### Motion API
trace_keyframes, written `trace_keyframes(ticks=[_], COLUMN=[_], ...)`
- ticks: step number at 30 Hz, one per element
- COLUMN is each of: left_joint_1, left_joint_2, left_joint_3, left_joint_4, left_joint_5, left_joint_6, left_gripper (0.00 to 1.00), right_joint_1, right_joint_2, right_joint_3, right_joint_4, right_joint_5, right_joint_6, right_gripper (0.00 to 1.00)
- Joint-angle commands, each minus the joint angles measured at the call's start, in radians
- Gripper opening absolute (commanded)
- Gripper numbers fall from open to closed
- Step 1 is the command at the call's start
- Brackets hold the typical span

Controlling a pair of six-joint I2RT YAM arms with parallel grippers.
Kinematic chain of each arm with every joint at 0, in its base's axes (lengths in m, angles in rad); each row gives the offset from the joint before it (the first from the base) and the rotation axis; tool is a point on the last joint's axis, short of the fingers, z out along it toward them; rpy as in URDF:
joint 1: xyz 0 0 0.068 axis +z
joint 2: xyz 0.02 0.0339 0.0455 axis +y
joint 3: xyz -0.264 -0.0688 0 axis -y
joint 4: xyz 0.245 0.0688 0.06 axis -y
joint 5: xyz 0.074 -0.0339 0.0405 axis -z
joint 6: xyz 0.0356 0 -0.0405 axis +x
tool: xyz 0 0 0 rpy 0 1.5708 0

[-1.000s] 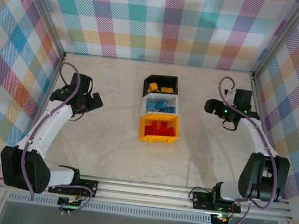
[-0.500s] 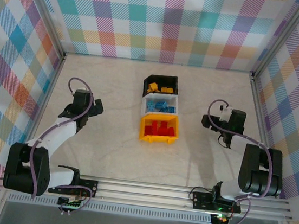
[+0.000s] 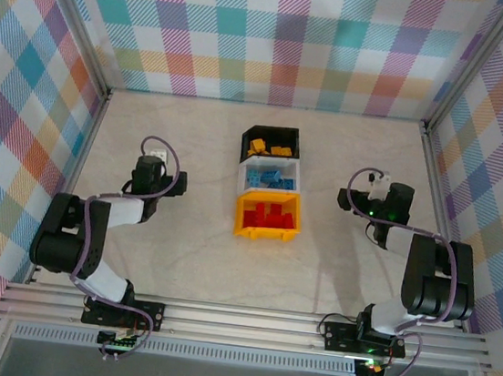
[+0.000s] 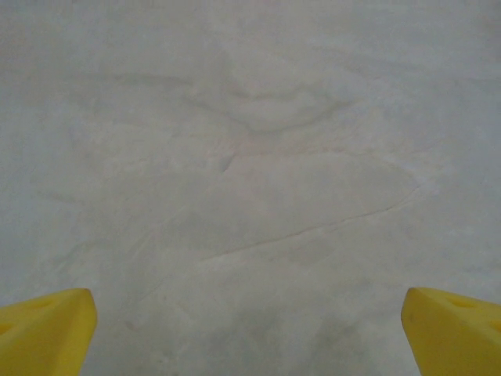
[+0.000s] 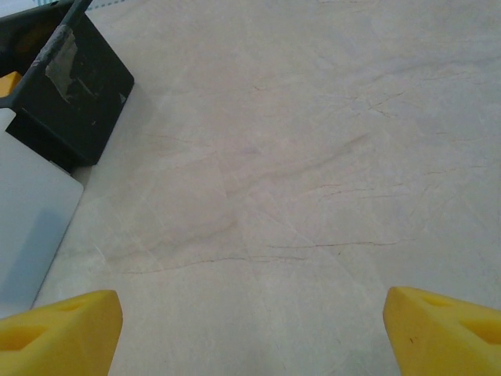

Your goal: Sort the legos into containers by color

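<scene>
pastel plaid walls (image 3: 270,34) close round a pale cream table (image 3: 187,263). at its centre the containers (image 3: 266,236) stand joined in a row: black bin (image 3: 297,140) at twelve o'clock, white bin (image 3: 242,180) in the middle, yellow bin (image 3: 239,228) at six o'clock. the legos (image 3: 266,216) lie inside them: orange bricks (image 3: 270,146) in the black, blue bricks (image 3: 269,178) in the white, red in the yellow. you may judge the sorting about done. the left gripper (image 3: 179,182) sits at nine o'clock of the row and the right gripper (image 3: 344,199) at three o'clock, both well apart from the bins. on each wrist camera the yellow fingers (image 4: 47,329) stand wide apart with nothing between them. should you need to move a brick, expect it to be light, rigid and slick. pinch its flat side walls, not the studded top, and close gently so it does not squirt out.
</scene>
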Motion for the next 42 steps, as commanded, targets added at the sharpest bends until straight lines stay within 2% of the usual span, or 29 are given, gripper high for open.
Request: trace_keyframes(ticks=[1,4,8,16,19,21,23,26,42], left_joint_1=[0.018,0.020,0.020,0.021,0.020,0.021,0.021,0.021,0.021], left_joint_2=[-0.010,0.016,0.015,0.016,0.017,0.017,0.017,0.017,0.017], left_joint_3=[-0.065,-0.204,-0.144,-0.151,-0.151,-0.151,-0.150,-0.150,-0.150], left_joint_4=[0.193,0.471,0.349,0.360,0.361,0.359,0.360,0.360,0.360], left_joint_5=[0.068,0.076,0.016,0.017,0.017,0.017,0.016,0.017,0.017], left_joint_6=[0.038,0.037,0.013,0.014,0.015,0.014,0.013,0.014,0.013], left_gripper=[1.00,1.00,1.00,1.00,1.00,1.00,1.00,1.00,1.00], right_joint_1=[0.005,0.004,0.005,0.017,0.051,0.061,0.064,0.075,0.077], right_joint_2=[0.008,0.007,-0.012,-0.045,0.008,-0.006,0.002,0.003,0.002], right_joint_3=[0.030,0.028,-0.009,-0.161,-0.201,-0.149,-0.138,-0.136,-0.138], right_joint_4=[0.033,0.036,0.085,0.339,0.465,0.338,0.331,0.328,0.331], right_joint_5=[-0.044,-0.054,-0.038,0.024,0.063,0.087,0.175,0.207,0.213], right_joint_6=[-0.028,-0.030,-0.025,-0.022,-0.044,-0.054,-0.021,-0.021,-0.020], right_gripper=[0.87,0.87,0.87,0.89,0.91,0.92,1.00,1.00,1.00])
